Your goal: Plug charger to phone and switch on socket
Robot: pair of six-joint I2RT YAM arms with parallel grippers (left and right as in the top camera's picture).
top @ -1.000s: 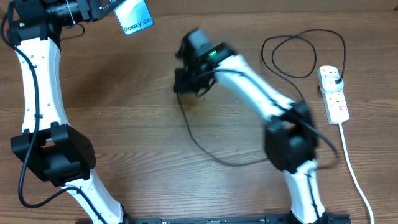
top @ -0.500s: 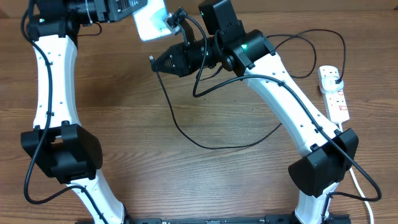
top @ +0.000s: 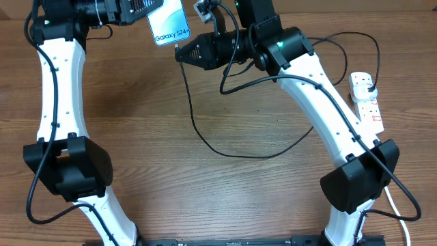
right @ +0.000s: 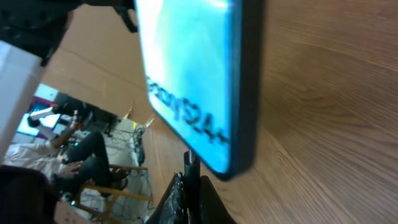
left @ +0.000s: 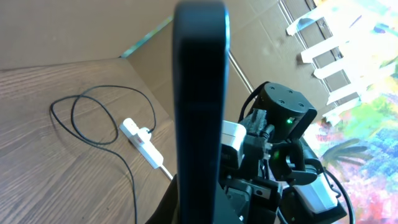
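Observation:
My left gripper [top: 140,8] is shut on the phone [top: 168,23], holding it in the air at the table's far edge, its light blue "Galaxy S24" screen showing. The left wrist view shows the phone [left: 200,106] edge-on. My right gripper [top: 183,52] is shut on the charger's connector tip [right: 189,163], which points at the phone's lower end [right: 193,81], just short of it. The black cable [top: 225,147] hangs from the gripper and loops over the table to its plug [top: 369,87] in the white socket strip [top: 364,102] at the right.
The strip's thick white cord [top: 389,191] runs toward the near right edge. The strip and cable loops also show in the left wrist view [left: 142,142]. People and chairs stand beyond the table in the right wrist view.
The right gripper swung up and left with the connector, now just below the phone's end. The left gripper shifted the phone right; its screen faces the overhead camera again.

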